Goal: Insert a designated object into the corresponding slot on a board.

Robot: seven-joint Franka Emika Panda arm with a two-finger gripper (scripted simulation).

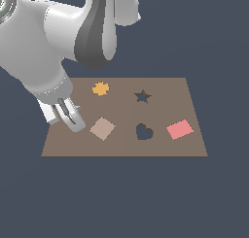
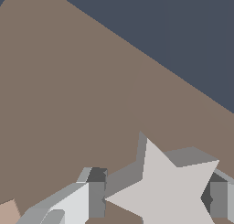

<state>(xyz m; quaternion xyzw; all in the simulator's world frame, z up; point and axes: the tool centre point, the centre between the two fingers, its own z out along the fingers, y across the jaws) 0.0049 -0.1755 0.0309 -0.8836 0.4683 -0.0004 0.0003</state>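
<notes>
down at the large flat brown rectangular board's [image 1: 63,144] corner on the exterior view's left, grey two-fingered gripper [image 1: 72,116] low over the surface. in the wrist view, small flat light-grey five-pointed star [image 2: 176,191] between the fingers [image 2: 96,198], jaws spread to either side of it; whether pinching or just short of contact, cannot tell. likely risks: closing on star points rather than flats, twisting the piece; arriving rotated at the small dark star-shaped cutout [image 1: 142,96], well apart across the board, and jamming on its edge. also on the board: orange blob [image 1: 100,89], tan square [image 1: 102,128], dark heart-shaped cutout [image 1: 144,132], pink rectangle [image 1: 180,129]. around it, plain dark blue-grey ground [image 1: 124,198].
</notes>
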